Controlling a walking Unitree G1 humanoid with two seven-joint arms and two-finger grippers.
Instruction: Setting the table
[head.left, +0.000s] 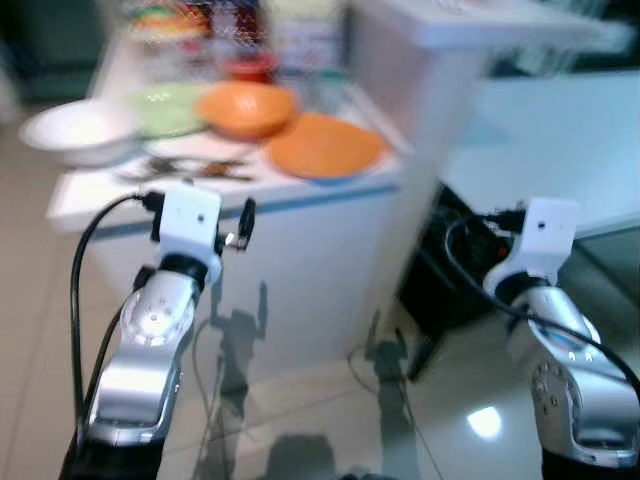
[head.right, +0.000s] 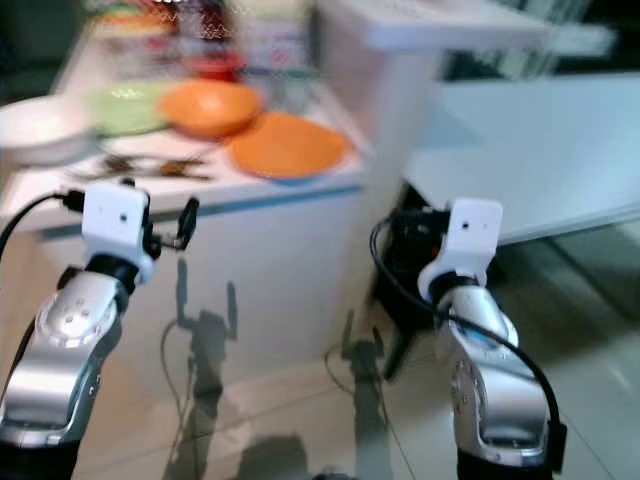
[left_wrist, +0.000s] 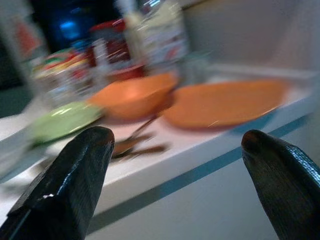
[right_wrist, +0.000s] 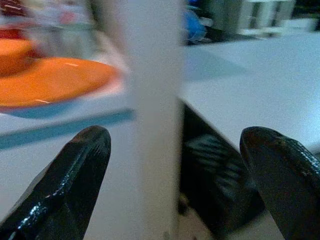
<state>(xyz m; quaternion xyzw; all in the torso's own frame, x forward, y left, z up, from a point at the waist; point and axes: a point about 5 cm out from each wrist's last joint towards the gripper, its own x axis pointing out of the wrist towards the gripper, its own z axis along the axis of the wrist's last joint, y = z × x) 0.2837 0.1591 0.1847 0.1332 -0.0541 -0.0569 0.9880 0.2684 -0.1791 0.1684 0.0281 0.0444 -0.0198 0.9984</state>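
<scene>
Both grippers wide open and empty, left gripper (left_wrist: 172, 165) lined up on the orange bowl (head.left: 246, 108) and plate (head.left: 325, 146) on the counter (head.left: 230, 195), right gripper (right_wrist: 175, 175) alongside, approach in hand, next a reach and clean grasp

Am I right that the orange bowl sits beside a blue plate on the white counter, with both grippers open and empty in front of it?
Not quite: the plate beside the orange bowl is orange, as the left eye view shows. The rest holds: the left gripper and right gripper are open and empty before the white counter.
</scene>
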